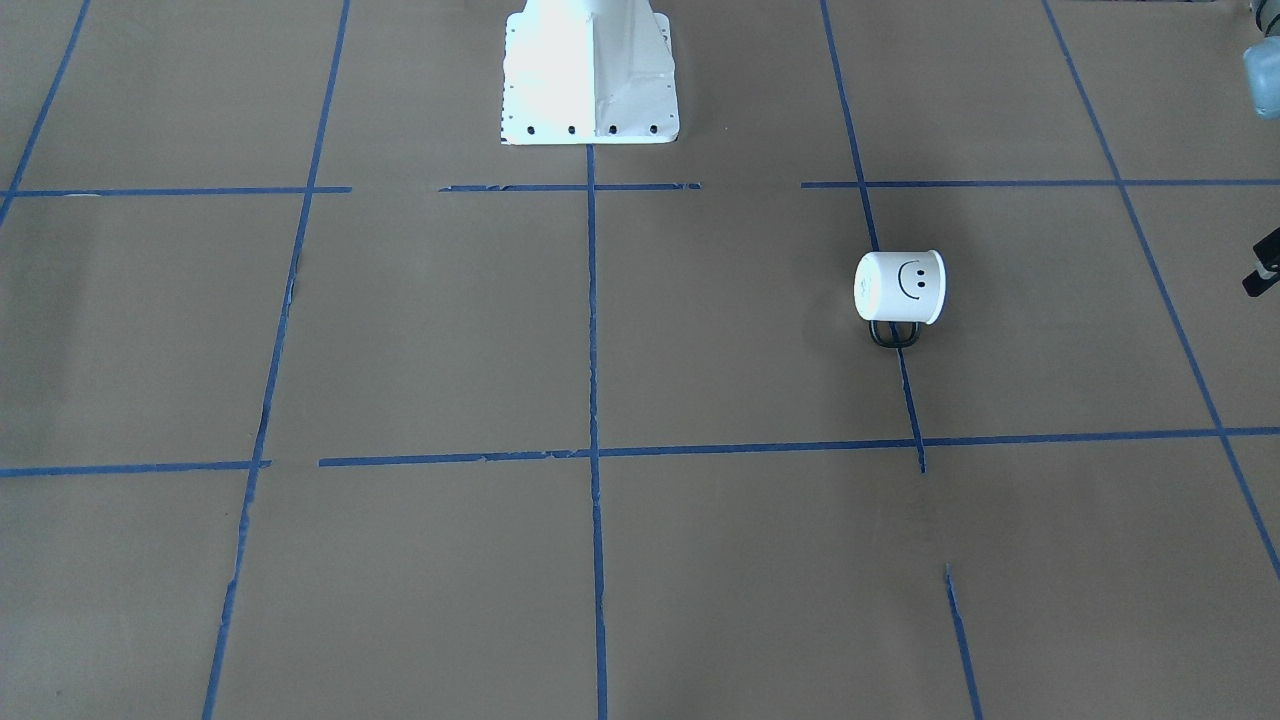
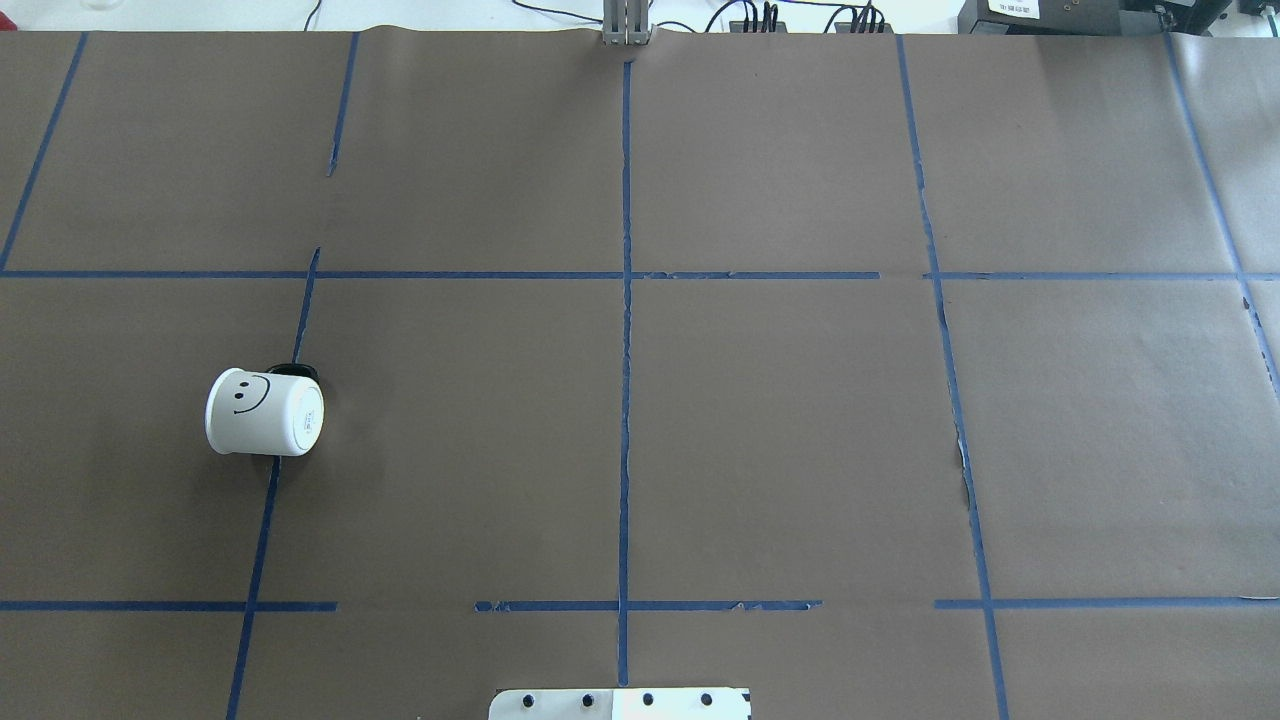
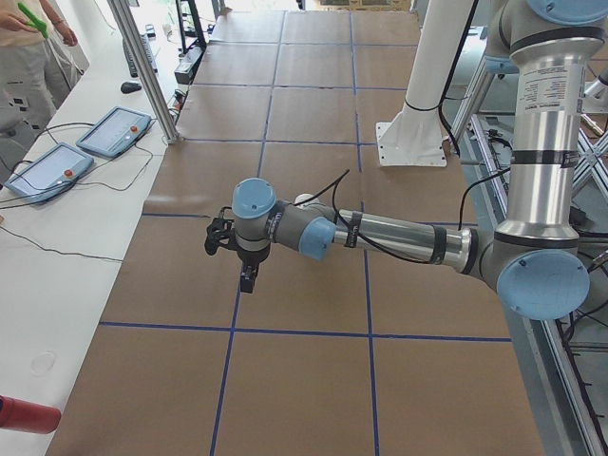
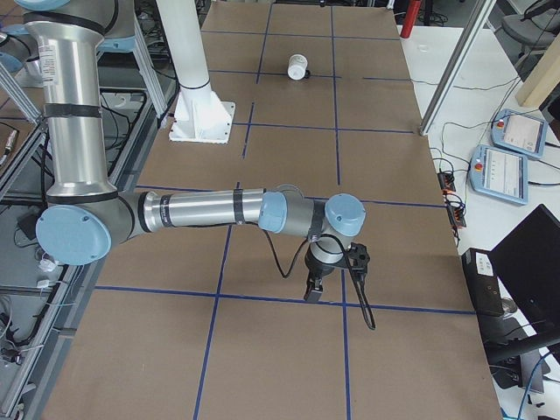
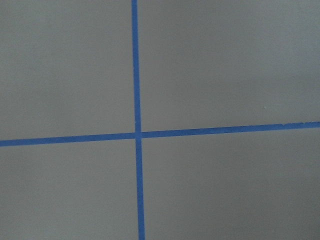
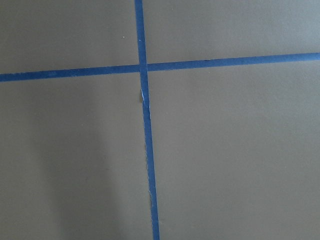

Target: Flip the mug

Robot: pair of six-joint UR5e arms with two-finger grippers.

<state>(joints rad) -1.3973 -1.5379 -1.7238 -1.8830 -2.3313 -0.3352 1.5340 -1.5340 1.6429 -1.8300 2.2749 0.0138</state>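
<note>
The white mug (image 2: 265,412) with a black smiley face lies on its side on the brown paper, on the robot's left half. Its flat base faces the table's middle and its black loop handle (image 1: 893,334) points away from the robot. It also shows in the front-facing view (image 1: 900,288) and far off in the exterior right view (image 4: 298,66). My left gripper (image 3: 248,281) hangs above the table well short of the mug, toward the table's left end. My right gripper (image 4: 312,292) hangs over the right end. I cannot tell whether either is open or shut. Both wrist views show only paper and tape.
The white robot pedestal (image 1: 590,70) stands at the table's robot side. Blue tape lines (image 2: 626,300) grid the paper. Teach pendants (image 3: 114,131) and cables lie on the white bench beyond the far edge, next to a metal post (image 3: 142,71).
</note>
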